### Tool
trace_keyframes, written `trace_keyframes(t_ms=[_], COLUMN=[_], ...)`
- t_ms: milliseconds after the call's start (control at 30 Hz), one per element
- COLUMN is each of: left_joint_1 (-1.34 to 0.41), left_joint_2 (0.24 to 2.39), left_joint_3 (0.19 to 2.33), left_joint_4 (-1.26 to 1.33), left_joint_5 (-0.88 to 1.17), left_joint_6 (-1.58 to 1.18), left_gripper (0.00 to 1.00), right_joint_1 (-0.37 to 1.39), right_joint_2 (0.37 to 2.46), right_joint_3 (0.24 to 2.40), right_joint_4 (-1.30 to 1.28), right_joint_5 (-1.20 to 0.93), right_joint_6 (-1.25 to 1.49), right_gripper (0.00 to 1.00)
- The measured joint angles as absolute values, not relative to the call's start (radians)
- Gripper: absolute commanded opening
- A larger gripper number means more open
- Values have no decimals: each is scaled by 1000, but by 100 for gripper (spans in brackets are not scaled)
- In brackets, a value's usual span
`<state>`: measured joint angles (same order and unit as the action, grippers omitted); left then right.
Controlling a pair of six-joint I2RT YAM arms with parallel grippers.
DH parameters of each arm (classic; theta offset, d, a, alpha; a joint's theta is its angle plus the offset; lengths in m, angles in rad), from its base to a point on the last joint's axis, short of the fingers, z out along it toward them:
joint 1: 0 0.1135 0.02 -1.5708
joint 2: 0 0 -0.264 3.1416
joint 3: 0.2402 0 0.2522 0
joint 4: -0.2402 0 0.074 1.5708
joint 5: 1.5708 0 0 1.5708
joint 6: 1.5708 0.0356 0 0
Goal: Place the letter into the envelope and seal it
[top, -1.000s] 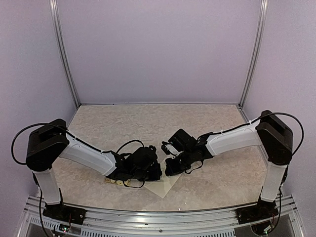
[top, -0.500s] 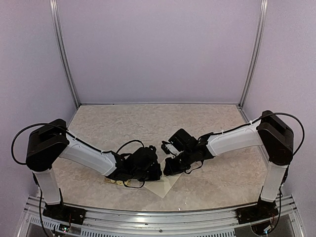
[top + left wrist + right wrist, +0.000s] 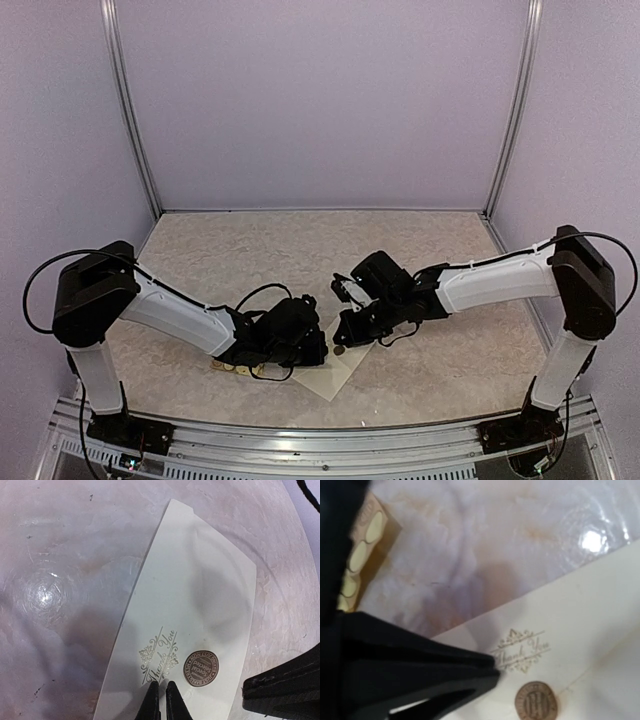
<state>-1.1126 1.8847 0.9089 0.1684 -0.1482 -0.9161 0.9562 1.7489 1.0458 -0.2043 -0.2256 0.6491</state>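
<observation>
The envelope (image 3: 195, 605) lies flat on the marble table (image 3: 60, 555) close to the middle of its near edge, flap side up, with a round brown sticker (image 3: 201, 668) on the flap just beside gold "Thank You" lettering (image 3: 160, 655). It sits skewed to the table's edges, one corner towards the near edge. In the left wrist view its long axis runs away from the fingertips, leaning a little right; from above the arms hide most of it. The left end effector (image 3: 161, 697) is narrowed almost to nothing, its tips resting on the paper below the lettering. The right end effector (image 3: 492, 672) is closed to a point, raised a little above the envelope beside the lettering, near the sticker. The tan sticker card (image 3: 362, 545) lies apart to the left. The sealing looks nearly done. The risk I see is the light paper sliding on the smooth table as either tip lifts or drags, or the sticker lifting if it is not pressed firmly
</observation>
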Motion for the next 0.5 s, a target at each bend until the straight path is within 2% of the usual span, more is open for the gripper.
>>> trace_keyframes(t_ms=[500], left_joint_1=[-1113], left_joint_2=[1885], left_joint_3=[908], left_joint_4=[169], left_joint_5=[-149], left_joint_6=[-916], left_gripper=[5], right_joint_1=[948], right_joint_2=[1846], right_joint_3=[1040], right_joint_4=[-173], right_joint_5=[-231], right_joint_6=[661], right_gripper=[0])
